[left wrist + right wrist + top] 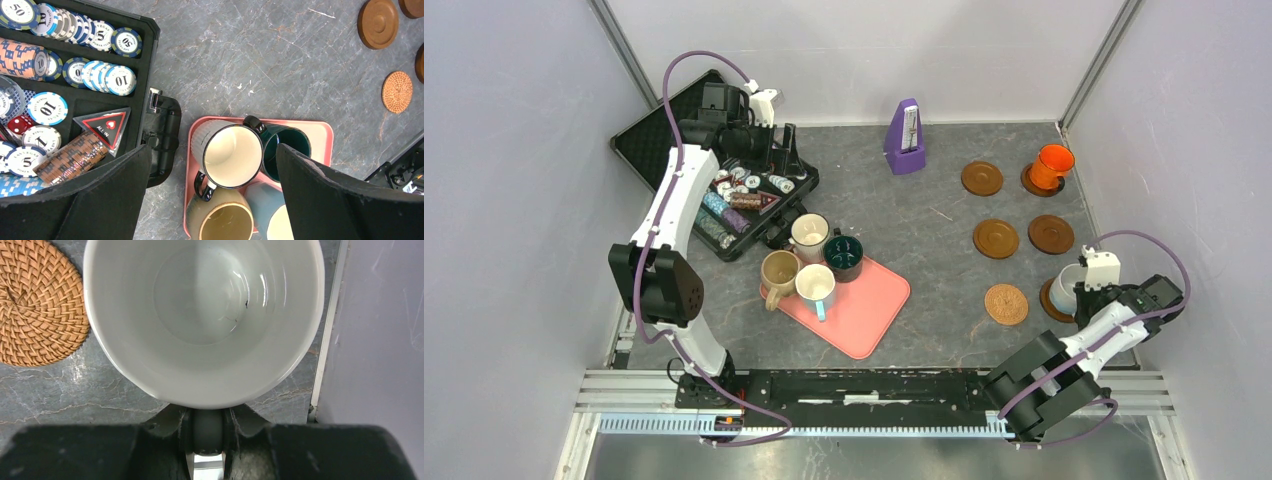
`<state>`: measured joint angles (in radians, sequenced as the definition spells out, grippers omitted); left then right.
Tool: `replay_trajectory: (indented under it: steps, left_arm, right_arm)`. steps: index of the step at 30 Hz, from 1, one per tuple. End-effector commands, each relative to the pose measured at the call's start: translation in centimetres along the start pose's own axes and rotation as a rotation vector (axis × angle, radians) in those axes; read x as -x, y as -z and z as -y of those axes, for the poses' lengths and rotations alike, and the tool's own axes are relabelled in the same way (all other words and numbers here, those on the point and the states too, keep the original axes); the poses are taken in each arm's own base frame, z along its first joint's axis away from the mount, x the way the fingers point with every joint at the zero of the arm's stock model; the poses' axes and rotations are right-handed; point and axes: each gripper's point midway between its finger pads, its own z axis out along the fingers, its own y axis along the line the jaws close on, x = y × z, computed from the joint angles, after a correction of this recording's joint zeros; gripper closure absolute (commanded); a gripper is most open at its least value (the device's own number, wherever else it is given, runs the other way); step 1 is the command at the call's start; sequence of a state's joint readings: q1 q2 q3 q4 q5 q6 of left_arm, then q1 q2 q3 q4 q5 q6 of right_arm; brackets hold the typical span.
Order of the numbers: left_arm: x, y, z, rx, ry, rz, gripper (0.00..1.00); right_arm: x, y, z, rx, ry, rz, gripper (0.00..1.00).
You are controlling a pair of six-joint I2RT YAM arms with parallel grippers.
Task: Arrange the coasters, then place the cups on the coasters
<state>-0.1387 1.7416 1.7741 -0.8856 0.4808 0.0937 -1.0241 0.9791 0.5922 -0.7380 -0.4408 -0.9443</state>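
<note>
My right gripper is shut on the handle of the plain white cup, which is over a dark coaster at the right edge. I cannot tell whether the cup touches the coaster. The tan woven coaster lies just to its left. The orange cup stands on a coaster; three dark coasters are bare. The dark-rimmed white, teal, tan-beige and light blue cups stand on the pink tray. My left gripper hangs open high above them.
An open black case of poker chips sits at the back left, just short of the tray's corner. A purple metronome stands at the back centre. Walls close in on both sides; the right wall is close to the white cup.
</note>
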Motion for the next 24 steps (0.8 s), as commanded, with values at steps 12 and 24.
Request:
replay_trajectory:
  steps: [12,24]
  left_arm:
    - [0.8,0.5,0.2,0.001,0.019,0.026,0.00]
    - [0.5,0.3,-0.2,0.020,0.022,0.017,0.00]
  right_arm:
    - [1.4,-0.9,1.6,-0.051,0.036,0.105,0.94]
    - [0.8,-1.4,0.9,-0.021,0.033,0.095,0.69]
